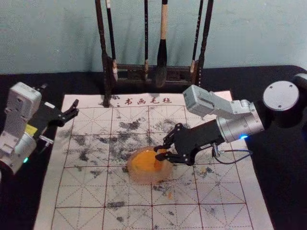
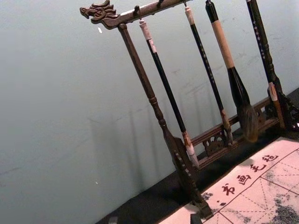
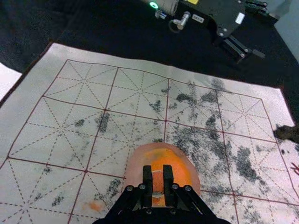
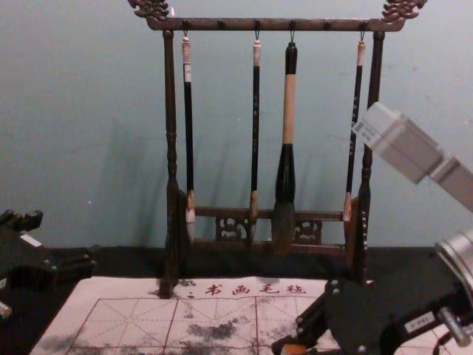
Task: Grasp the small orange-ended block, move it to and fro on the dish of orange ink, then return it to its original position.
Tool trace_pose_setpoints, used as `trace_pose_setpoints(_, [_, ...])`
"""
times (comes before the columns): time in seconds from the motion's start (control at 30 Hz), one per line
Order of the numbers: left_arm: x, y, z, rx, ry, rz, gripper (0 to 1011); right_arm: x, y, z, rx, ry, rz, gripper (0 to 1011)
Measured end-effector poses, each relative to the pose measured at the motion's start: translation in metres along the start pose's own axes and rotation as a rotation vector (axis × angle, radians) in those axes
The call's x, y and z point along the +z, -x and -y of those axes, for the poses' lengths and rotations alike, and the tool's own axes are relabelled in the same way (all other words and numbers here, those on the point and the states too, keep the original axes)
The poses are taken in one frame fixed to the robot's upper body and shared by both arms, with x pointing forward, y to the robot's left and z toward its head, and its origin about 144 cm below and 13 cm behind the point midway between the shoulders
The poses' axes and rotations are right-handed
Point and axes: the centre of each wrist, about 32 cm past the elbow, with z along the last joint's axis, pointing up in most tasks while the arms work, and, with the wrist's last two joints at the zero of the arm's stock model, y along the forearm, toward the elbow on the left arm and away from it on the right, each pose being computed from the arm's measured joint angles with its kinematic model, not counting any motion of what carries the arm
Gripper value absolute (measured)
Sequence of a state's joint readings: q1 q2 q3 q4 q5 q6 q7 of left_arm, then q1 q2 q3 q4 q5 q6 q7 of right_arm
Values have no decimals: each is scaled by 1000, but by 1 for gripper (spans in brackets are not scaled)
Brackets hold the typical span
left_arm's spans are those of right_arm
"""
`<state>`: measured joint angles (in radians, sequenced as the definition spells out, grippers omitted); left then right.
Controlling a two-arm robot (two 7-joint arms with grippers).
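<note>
Right gripper nearest, narrowed on and holding small block, block over orange ink toward head-view one o'clock of dish, gridded mat beneath, left gripper parked wide at ten o'clock, brush rack at twelve

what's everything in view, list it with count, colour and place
Wall: one, pale blue-green, behind everything
Table: one, black, under the mat
Mat: one, white with red grid, on the table
Black smudges: many, scattered on the mat
Rack: one, dark brown, mat's far edge
Thin brushes: three, mostly black, hanging on the rack
Large brush: one, black and tan, hanging there too
Dish: one, pinkish, holding orange ink, on the mat
Block: one, orange, held at the dish
Right gripper: one, black, holding the block
Left gripper: one, black, left side, open
</note>
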<state>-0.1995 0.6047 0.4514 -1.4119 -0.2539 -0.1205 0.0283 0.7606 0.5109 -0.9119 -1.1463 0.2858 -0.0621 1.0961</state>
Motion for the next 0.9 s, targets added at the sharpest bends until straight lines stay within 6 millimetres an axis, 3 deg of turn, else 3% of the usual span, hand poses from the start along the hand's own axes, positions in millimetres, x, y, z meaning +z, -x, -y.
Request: trace_pose_setpoints(0.9, [0, 0, 0, 0, 0, 0, 1001, 7, -19, -28, 31, -33, 26, 133])
